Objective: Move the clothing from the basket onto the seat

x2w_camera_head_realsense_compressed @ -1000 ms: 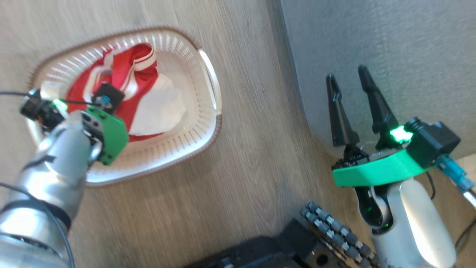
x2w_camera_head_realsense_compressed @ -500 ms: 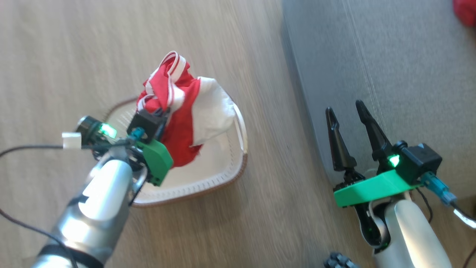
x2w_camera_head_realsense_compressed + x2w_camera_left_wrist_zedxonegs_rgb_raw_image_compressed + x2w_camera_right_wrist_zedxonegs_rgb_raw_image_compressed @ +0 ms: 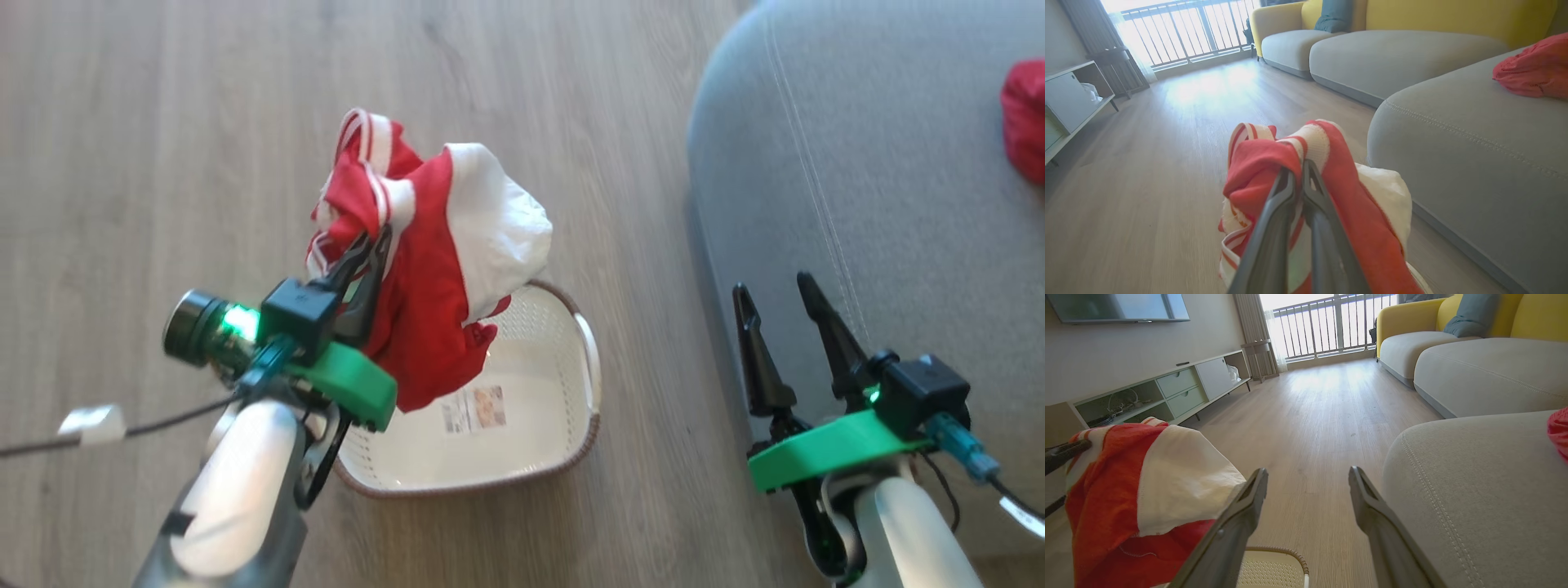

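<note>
My left gripper point(image 3: 371, 241) is shut on a red garment with white striped trim and a white part point(image 3: 433, 269), which hangs in the air above the white basket point(image 3: 563, 457). In the left wrist view the fingers point(image 3: 1274, 220) pinch the red-and-white garment point(image 3: 1347, 196). The basket's floor shows a label sticker point(image 3: 475, 408). Another red garment point(image 3: 1024, 118) lies on the grey seat point(image 3: 898, 180) at the right. My right gripper point(image 3: 774, 290) stands open over the seat's near edge, holding nothing. The right wrist view shows the hanging garment point(image 3: 1147, 486) at left and the seat point(image 3: 1474, 490) at right.
Wooden floor point(image 3: 204, 122) surrounds the basket. The left wrist view shows more grey sofa cushions point(image 3: 1392, 57) with yellow backs and a balcony railing point(image 3: 1188, 28) beyond. A low TV cabinet point(image 3: 1167, 392) lines the left wall in the right wrist view.
My left gripper has lifted the red-and-white garment up out of the basket and carried it rightward. The head camera has shifted, bringing the seat's rounded corner and the second red garment into view.
</note>
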You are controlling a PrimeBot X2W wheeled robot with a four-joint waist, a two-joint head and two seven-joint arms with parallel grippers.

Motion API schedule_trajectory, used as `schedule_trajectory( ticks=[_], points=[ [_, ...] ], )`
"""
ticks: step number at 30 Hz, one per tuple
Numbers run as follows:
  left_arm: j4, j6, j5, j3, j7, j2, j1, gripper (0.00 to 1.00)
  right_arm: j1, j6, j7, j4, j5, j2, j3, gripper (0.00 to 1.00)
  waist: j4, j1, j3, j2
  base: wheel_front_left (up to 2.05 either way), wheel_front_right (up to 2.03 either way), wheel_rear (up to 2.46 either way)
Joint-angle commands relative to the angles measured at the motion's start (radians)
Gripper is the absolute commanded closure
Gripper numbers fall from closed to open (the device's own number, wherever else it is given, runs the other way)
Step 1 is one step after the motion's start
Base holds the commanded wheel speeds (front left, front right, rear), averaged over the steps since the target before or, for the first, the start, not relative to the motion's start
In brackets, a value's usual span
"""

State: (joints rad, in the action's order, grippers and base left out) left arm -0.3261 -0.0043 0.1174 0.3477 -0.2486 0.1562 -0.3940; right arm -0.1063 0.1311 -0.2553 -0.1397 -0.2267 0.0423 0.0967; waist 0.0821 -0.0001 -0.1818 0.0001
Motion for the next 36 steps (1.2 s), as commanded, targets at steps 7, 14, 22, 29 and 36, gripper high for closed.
schedule_trajectory(
  ticks=[7,14,22,29,36],
  points=[
    [0.187,0.0,-0.013,-0.178,-0.013,-0.029,0.068,1.0,0.033,0.0,-0.006,0.019,0.005,0.008,0.011,0.0,-0.064,0.0001,0.103,-0.0001,0.0,0.0,0.0],
    [0.284,-0.023,-0.035,-0.262,-0.013,-0.064,0.11,1.0,0.052,0.0,-0.006,0.011,0.009,0.008,0.021,0.0,-0.078,0.0001,0.147,-0.0001,0.0,0.0,0.0],
    [0.409,-0.047,-0.067,-0.293,-0.013,-0.084,0.107,1.0,0.058,0.0,-0.006,0.009,0.008,0.008,0.024,0.0,-0.082,0.0001,0.168,-0.0001,0.0,0.0,0.0],
    [0.485,-0.073,-0.077,-0.261,-0.013,-0.093,0.099,1.0,0.061,0.0,-0.006,0.01,0.006,0.008,0.026,0.0,-0.083,0.0001,0.171,-0.0001,0.0,0.0,0.0],
    [0.503,-0.111,-0.084,-0.163,-0.013,-0.089,0.11,1.0,0.07,0.0,-0.006,0.014,0.005,0.008,0.017,0.0,-0.083,0.0001,0.177,-0.0001,0.0,0.0,0.0]
  ],
)
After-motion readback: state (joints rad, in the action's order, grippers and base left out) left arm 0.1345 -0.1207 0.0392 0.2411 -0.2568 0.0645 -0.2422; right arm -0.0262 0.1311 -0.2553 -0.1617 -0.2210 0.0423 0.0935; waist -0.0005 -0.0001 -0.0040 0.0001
